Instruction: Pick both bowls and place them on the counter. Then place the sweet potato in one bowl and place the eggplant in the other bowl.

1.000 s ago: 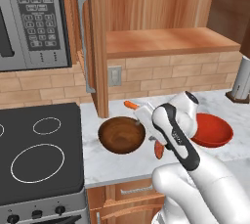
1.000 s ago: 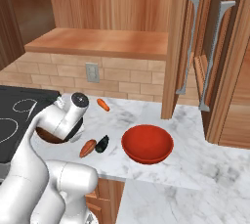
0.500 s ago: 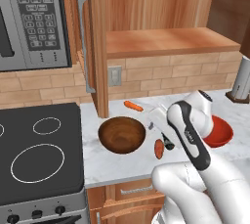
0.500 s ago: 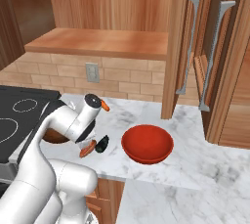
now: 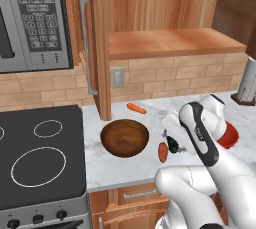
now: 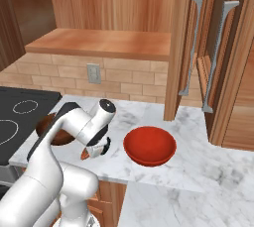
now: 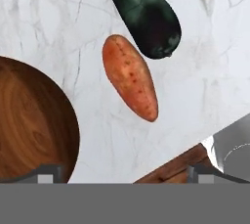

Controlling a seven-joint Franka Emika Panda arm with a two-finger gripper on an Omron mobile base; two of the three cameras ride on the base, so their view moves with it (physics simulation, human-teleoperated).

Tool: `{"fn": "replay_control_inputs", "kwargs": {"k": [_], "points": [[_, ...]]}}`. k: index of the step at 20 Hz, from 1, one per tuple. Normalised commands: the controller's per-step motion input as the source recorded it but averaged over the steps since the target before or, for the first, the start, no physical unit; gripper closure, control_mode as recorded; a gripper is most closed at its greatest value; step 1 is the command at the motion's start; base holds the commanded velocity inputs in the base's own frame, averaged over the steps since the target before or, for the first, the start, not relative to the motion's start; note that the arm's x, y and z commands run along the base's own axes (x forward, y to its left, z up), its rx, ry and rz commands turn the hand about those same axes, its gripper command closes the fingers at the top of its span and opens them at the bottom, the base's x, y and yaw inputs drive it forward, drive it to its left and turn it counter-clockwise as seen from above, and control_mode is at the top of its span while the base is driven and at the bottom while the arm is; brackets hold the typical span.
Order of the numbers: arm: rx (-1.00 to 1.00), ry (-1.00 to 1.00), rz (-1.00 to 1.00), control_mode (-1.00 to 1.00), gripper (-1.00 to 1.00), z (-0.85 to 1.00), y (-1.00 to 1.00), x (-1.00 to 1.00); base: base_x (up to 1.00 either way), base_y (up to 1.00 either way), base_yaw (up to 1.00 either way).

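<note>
Now: pincer above two vegetables

Centre of the left base view, the pincer (image 5: 172,143) hangs just over the tabletop (image 5: 115,165); its tips sit wide apart at the bottom of the hand view, released and grasping nothing. Mid-frame there lies the sweet potato (image 7: 130,77), with the eggplant (image 7: 146,15) touching or nearly touching it at the top. The brown bowl (image 7: 34,123) sits at lower left, just beside the sweet potato. The red bowl (image 6: 149,145) stands centre-right in the right base view. A carrot (image 5: 136,108) lies above the brown bowl.

A carrot (image 5: 136,108) lies near the stovetop (image 5: 37,160).
</note>
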Motion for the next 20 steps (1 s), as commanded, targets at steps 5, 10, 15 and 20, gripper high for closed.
{"fn": "replay_control_inputs", "kwargs": {"k": [5, 10, 15, 20], "points": [[-0.05, 0.01, -0.01, -1.0, -1.0, -0.38, -0.1, -0.01, 0.0, 0.0, 0.0], [-0.13, 0.02, 0.0, -1.0, -1.0, -0.25, 0.1, 0.14, 0.0, 0.0, 0.0], [-0.14, 0.01, 0.0, -1.0, -1.0, -0.19, 0.04, 0.18, 0.0, 0.0, 0.0], [-0.08, 0.0, 0.0, -1.0, -1.0, -0.12, 0.0, 0.15, 0.0, 0.0, 0.0]]}}
